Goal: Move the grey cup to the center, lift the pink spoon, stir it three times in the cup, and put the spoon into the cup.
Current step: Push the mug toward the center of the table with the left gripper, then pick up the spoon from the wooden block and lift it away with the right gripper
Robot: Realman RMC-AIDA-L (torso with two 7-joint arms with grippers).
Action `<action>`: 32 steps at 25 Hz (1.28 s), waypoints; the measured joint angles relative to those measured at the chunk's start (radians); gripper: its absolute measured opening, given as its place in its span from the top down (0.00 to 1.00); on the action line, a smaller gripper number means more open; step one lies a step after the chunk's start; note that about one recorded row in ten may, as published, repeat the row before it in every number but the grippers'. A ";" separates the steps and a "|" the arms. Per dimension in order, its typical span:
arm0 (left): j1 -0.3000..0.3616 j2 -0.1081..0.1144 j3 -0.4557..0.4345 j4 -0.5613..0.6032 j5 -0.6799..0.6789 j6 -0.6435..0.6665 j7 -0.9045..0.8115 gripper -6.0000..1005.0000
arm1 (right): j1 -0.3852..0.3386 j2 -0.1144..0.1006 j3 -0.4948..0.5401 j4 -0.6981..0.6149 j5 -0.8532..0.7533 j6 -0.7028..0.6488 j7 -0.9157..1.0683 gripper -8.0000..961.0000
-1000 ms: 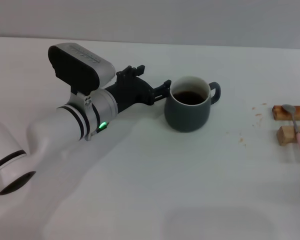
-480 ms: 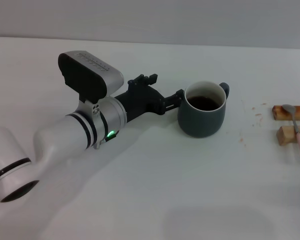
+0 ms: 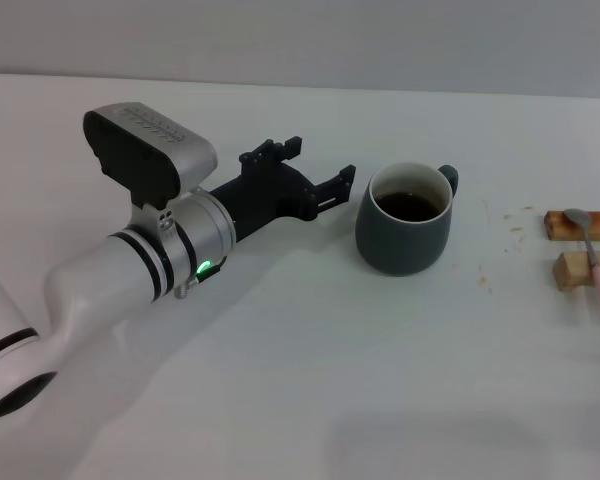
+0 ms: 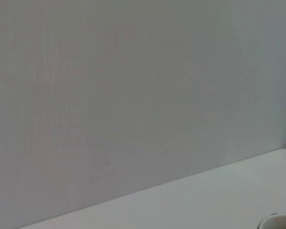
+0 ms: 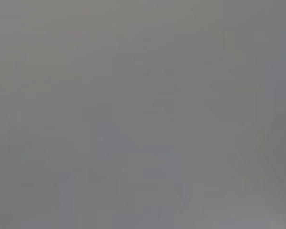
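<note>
Five entries, listed from the robot's left to its right across the head view:

- Left arm (image 3: 150, 250): white and silver body with a black camera housing on top and a green light lit on the wrist ring; it reaches over the desk toward the middle.
- Left gripper (image 3: 332, 186): black, its two fingers spread apart with an empty gap between them; the tips point at the cup's near wall and stand just beside it, apart from it and holding nothing.
- Grey cup (image 3: 403, 232): dark blue-grey mug, upright near the middle of the desk (image 3: 300, 380), white inside with dark liquid in it; its loop handle faces away from the gripper, toward the robot's right and the far edge. A sliver of its rim (image 4: 276, 221) shows in the left wrist view.
- Crumbs (image 3: 486, 282): small brown specks scattered on the desk between the cup and the blocks.
- Two wooden blocks (image 3: 577, 224): tan, one behind the other at the right edge, well apart from the cup.
- Pink spoon (image 3: 598, 268): lies across both blocks, silver bowl on the farther block, pale pink handle running toward the near right.

Right gripper: out of sight in every view; the right wrist view shows only flat grey.
</note>
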 joint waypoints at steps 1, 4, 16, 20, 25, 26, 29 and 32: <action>0.000 0.000 -0.001 0.000 0.000 0.000 0.000 0.16 | -0.006 0.001 -0.012 0.001 0.000 -0.007 -0.002 0.17; 0.000 0.001 -0.002 0.000 0.000 0.001 0.000 0.16 | -0.019 0.001 -0.057 0.005 -0.001 -0.012 -0.002 0.17; -0.017 -0.002 0.002 0.010 0.000 -0.010 0.000 0.16 | -0.045 0.003 -0.235 0.042 -0.002 -0.013 -0.003 0.17; -0.019 -0.004 0.005 0.011 0.000 -0.022 0.000 0.16 | -0.070 0.004 -0.281 0.045 -0.002 -0.022 -0.003 0.18; -0.017 -0.005 0.005 0.003 0.001 -0.039 -0.004 0.16 | -0.107 0.004 -0.339 0.045 -0.002 -0.034 -0.004 0.18; -0.017 -0.005 0.005 0.003 0.001 -0.039 -0.008 0.16 | -0.114 0.004 -0.347 0.045 -0.002 -0.036 -0.005 0.18; -0.020 -0.007 0.003 0.004 0.001 -0.040 -0.015 0.16 | -0.122 0.005 -0.372 0.045 -0.002 -0.038 -0.005 0.18; -0.021 -0.007 0.001 0.004 0.001 -0.040 -0.015 0.16 | -0.119 0.005 -0.396 0.045 -0.002 -0.033 -0.006 0.18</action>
